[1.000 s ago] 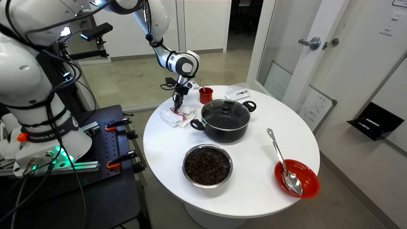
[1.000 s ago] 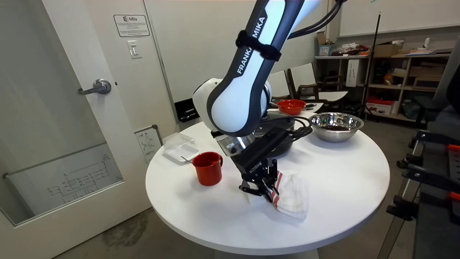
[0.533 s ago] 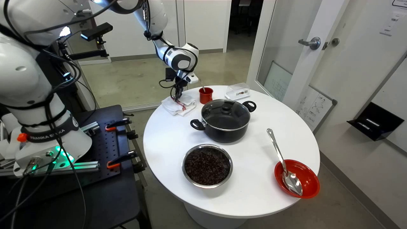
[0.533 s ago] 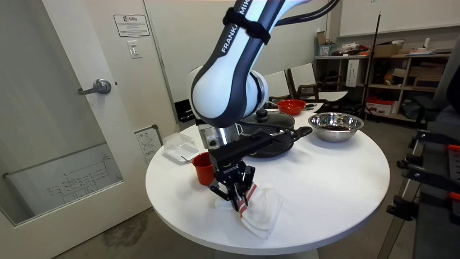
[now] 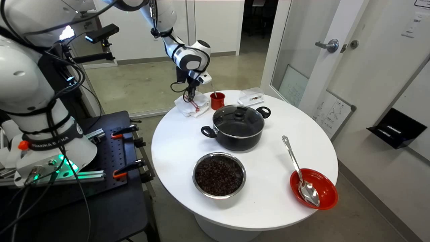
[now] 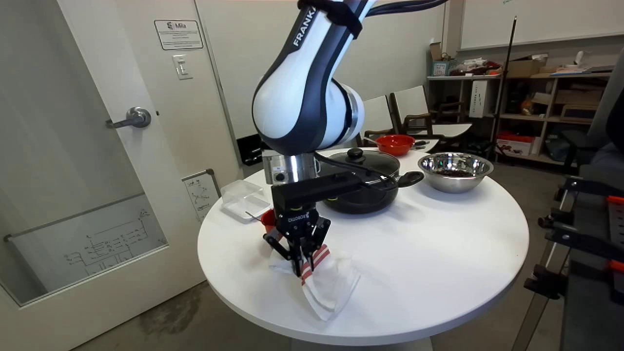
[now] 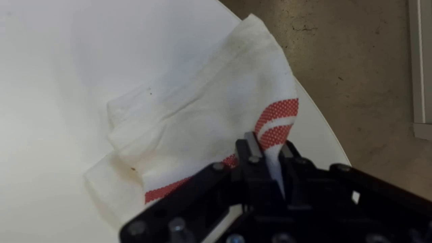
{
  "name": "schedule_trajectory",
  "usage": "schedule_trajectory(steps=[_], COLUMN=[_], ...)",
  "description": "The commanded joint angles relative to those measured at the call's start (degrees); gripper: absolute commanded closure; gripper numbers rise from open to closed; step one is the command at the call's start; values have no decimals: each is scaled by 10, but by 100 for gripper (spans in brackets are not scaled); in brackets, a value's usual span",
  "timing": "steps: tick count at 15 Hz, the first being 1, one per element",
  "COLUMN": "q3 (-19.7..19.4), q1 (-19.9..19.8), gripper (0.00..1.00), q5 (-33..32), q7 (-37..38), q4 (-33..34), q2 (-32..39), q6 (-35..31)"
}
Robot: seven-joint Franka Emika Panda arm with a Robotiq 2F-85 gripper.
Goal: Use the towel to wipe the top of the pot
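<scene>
The pincer [image 7: 269, 145] is gripping the towel [image 6: 332, 286] by a narrow fold where the red stripes [image 7: 281, 108] are running; its jaws are standing nearly together, with only cloth between them. That small pinch is leaving most of the cloth loose, probably because soft folds are serving better for wiping than a tight bundle.

The towel is occupying a spot close to the edge of the table [image 5: 268, 201], just beside the red cup [image 5: 217, 102]. In the wrist view one cloth corner is appearing to cross that edge; whether the lower folds are touching the table is not showing clearly.

The pot [image 5: 237, 143] is standing further in from the edge, wearing its lid [image 5: 228, 124] with the knob [image 5: 239, 113] pointing up, so its top is lying exposed for a wipe. No cloth is touching that lid, so wiping is not happening at this instant; whether it is pending or finished, the views are not settling.

The steel bowl [image 6: 453, 184] and the red bowl [image 5: 327, 186], the latter sitting right at the edge, are flanking other sides of the pot, so neither is standing between towel and lid. The red cup is crowding the cloth, perhaps risking a brush.
</scene>
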State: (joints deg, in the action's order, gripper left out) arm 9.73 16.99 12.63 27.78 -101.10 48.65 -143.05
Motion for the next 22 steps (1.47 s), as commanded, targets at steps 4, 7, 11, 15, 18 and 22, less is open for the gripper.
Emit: schedule_trajectory(steps=[4,7,11,15,18,22], q3=[-6,-4,-12,21,40,41], q1=[-4,-5,11,-21,-58,-93], gripper=[97,97,97,97,97,97], q5=[1,-2,-12,13,35,48], q7=[-73,-91,-97,-107,-110,-107], q4=[-77,-104,-126,-151,-178,-217], q2=[-21,-29,-45,-63,-67,-75], q6=[-127,-174,-218,-253,-262,-270])
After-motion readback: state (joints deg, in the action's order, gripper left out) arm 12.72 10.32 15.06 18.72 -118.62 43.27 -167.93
